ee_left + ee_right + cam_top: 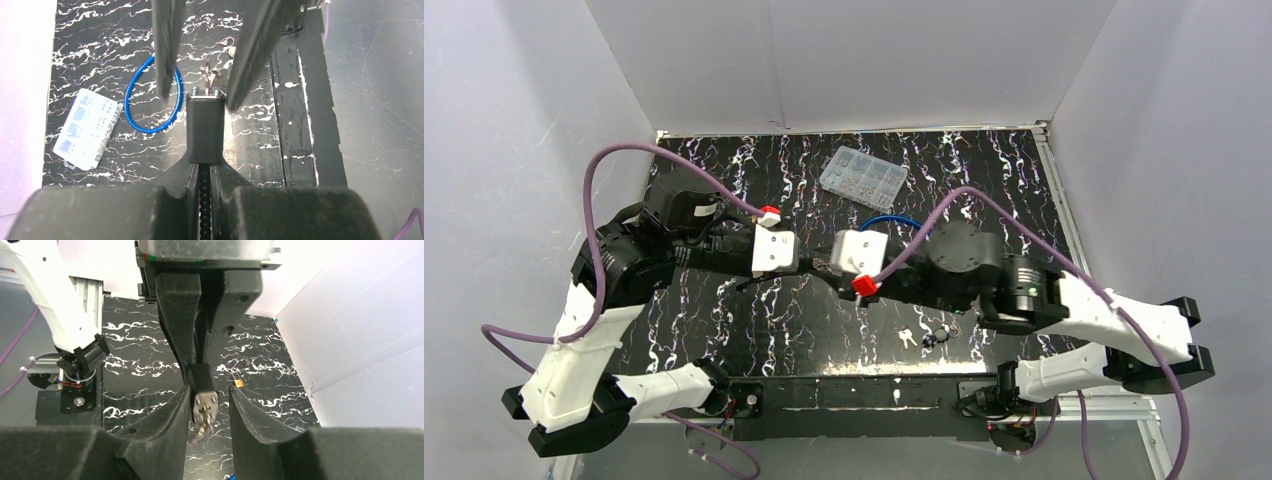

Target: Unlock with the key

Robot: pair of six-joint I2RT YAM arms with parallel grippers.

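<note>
A black lock body (205, 127) with a metal end plate (205, 404) is held in the air between the two arms. My left gripper (205, 161) is shut on its rear end. A silver key (203, 427) hangs from the keyhole in the end plate, with its bunch showing in the left wrist view (212, 80). My right gripper (210, 391) stands open around the plate and key, a gap on each side. In the top view both grippers meet at mid-table over the lock (816, 266).
A blue cable loop (150, 102) lies on the black marbled table beside a clear compartment box (862, 176). A small brass padlock (239, 383) sits on the table. Loose keys (908, 337) and a small black piece (940, 334) lie near the front rail.
</note>
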